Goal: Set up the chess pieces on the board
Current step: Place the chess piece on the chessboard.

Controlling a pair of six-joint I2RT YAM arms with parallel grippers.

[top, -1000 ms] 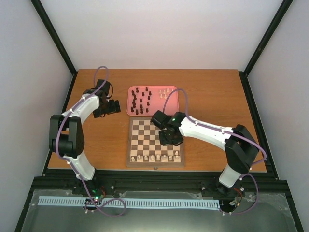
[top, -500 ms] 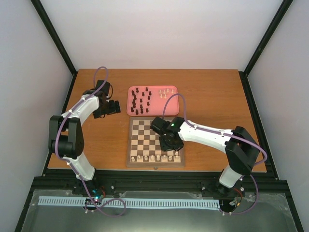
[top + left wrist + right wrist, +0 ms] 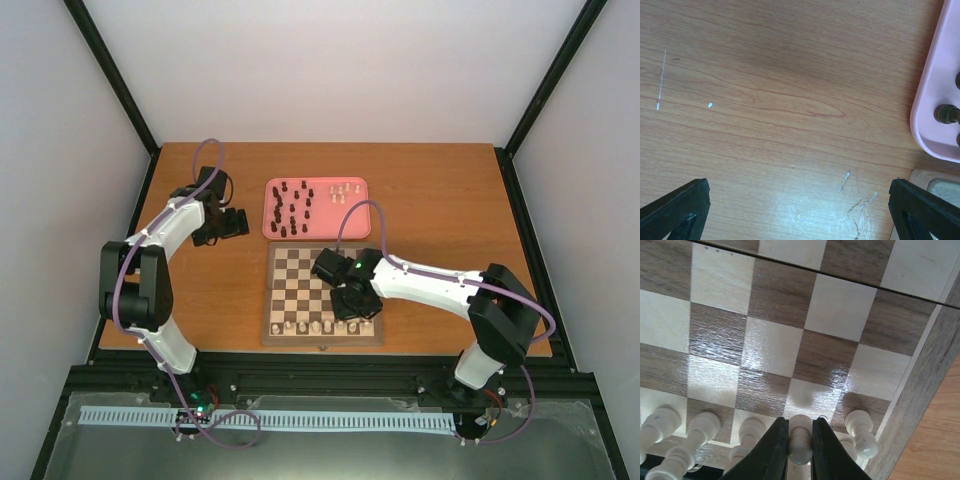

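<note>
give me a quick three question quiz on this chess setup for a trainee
1. True or false: the right arm's jaws are shut on a white piece over the board.
2. What holds the dark pieces? A) pink tray B) board C) nothing, they lie loose
3. Fill in: the left arm's jaws stand ___ over the table.
Key: 1 true; 2 A; 3 open
</note>
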